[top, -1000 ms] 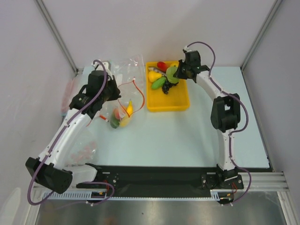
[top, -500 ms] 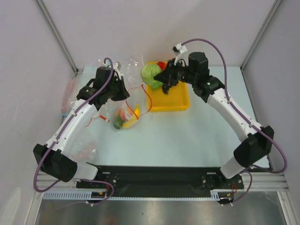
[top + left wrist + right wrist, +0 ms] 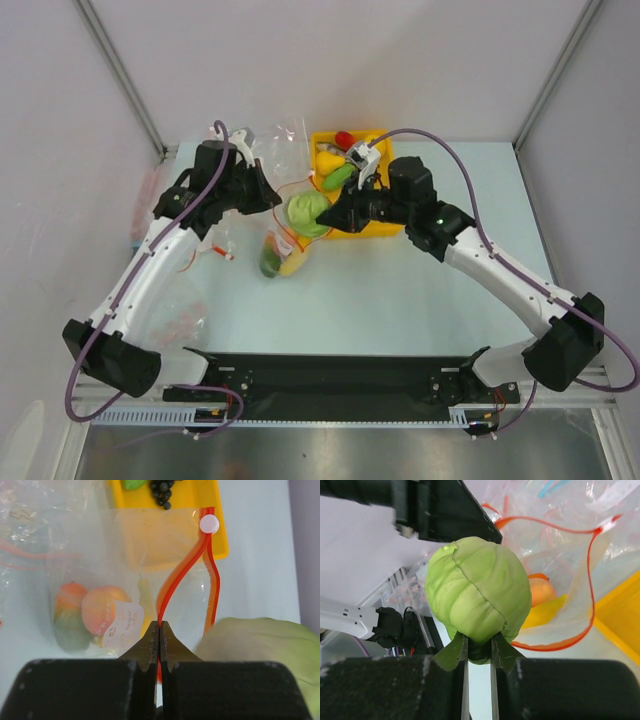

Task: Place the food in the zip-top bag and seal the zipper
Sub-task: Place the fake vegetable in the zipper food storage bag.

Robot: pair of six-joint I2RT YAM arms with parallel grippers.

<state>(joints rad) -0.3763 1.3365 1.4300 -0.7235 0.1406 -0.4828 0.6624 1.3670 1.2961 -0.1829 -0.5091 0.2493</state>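
Note:
My left gripper (image 3: 159, 625) is shut on the red zipper (image 3: 180, 570) of the zip-top bag (image 3: 280, 245) and holds its mouth apart. A peach (image 3: 100, 610), a mango (image 3: 70, 617) and a banana (image 3: 146, 605) lie inside the bag. My right gripper (image 3: 479, 647) is shut on the base of the round green cabbage (image 3: 477, 590). It holds that cabbage (image 3: 307, 213) in the air at the bag's mouth, just left of the yellow tray (image 3: 385, 228). Black grapes (image 3: 162, 490) and other food (image 3: 330, 160) lie in the tray.
More clear pouches lie behind the bag (image 3: 285, 138) and along the table's left side (image 3: 178, 320). The left arm (image 3: 450, 515) is close beside the green cabbage. Metal frame posts (image 3: 120, 70) stand at the back corners.
My right arm has carried the green cabbage out of the tray and leftward to the bag's mouth. The left gripper has shifted the zipper and bag slightly to the right.

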